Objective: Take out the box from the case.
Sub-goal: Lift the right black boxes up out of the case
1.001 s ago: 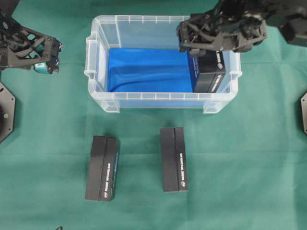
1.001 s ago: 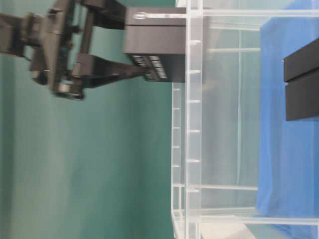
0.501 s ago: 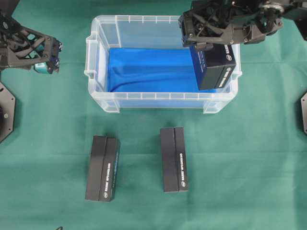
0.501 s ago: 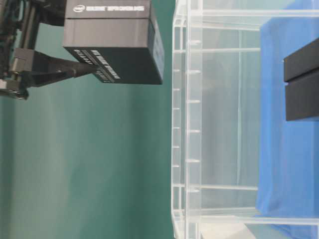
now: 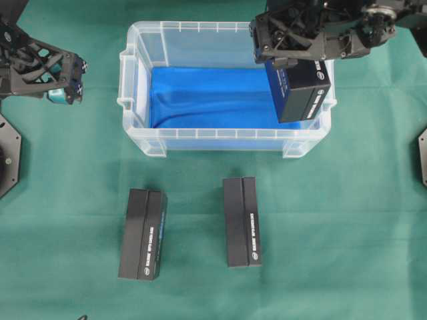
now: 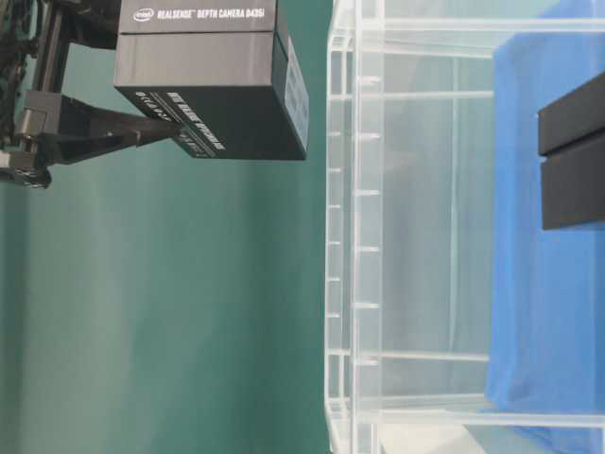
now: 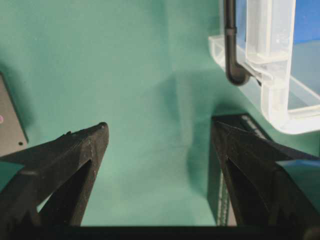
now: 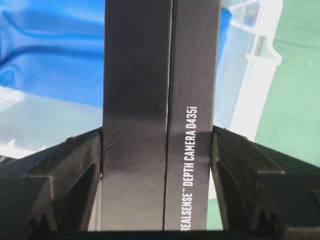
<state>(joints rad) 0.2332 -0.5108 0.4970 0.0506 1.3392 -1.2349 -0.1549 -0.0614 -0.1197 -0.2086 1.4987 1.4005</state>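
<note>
overhead view: box lifted above the case
right gripper (image 5: 288, 61) clamps the black box (image 5: 301, 90) over the case (image 5: 220, 141)'s right end; left gripper (image 5: 67, 80) gapes wide, holding nothing, beside it

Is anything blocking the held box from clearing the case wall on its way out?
Nothing visible does. The right pincer holds the box fully above the case rim; the table-level view shows open air between them.
</note>
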